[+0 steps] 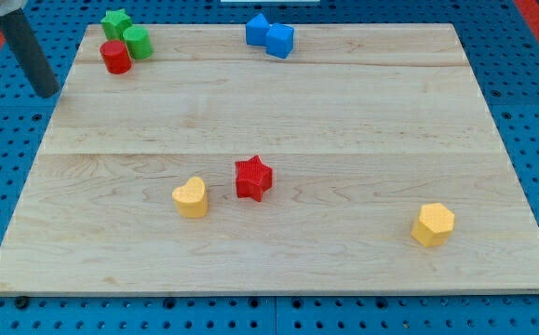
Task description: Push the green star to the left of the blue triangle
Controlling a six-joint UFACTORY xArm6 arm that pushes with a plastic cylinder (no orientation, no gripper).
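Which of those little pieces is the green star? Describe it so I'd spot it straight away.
Look at the wooden board's top-left corner in the view, where three blocks huddle together. The green star is the one nearest the board's top edge, with pointed arms. Beside it, the green cylinder is round and smooth, and the red cylinder just below differs by colour.

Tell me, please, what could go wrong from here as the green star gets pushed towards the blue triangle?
1. The green star sits touching the green cylinder and close to the red cylinder, so a push may drag those along too.
2. It lies near the board's top edge; a skewed push could slide it off.
3. My tip rests off the board at the view's left, and the two blue blocks touch, so an overshoot could disturb both.
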